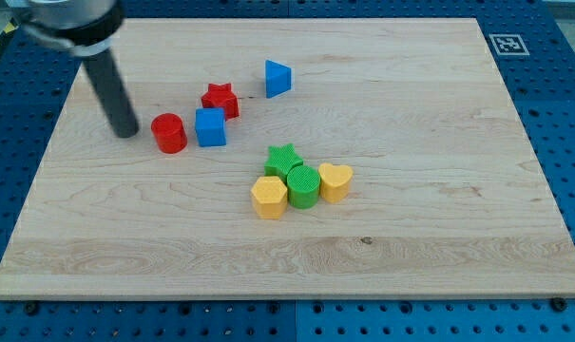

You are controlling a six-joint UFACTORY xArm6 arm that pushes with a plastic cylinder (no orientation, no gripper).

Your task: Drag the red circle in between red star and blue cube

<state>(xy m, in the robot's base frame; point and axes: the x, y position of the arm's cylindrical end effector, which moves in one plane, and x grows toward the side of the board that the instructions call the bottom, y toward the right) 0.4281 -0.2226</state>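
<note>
We see the red circle [169, 132] on the wooden board [439, 218], in the upper left part of the view. It stands just left of the blue cube [210, 126]; they look to be touching or almost, we cannot tell for sure. The red star [220, 100] sits just above the cube, close against its upper corner, so the gap between the two is very narrow. Our rod ends in my tip [126, 132], which rests on the board just left of the circle, a little apart from it. The rod has nothing to open or close and holds nothing; it can only push.

We judge the circle to be a small, light, stiff plastic piece that slides easily on smooth wood. Because its side is round, a push off its middle will likely make it roll away sideways. The contact should be low on its side, opposite to the wanted direction, and slow, since the cube and star are light too.
</note>
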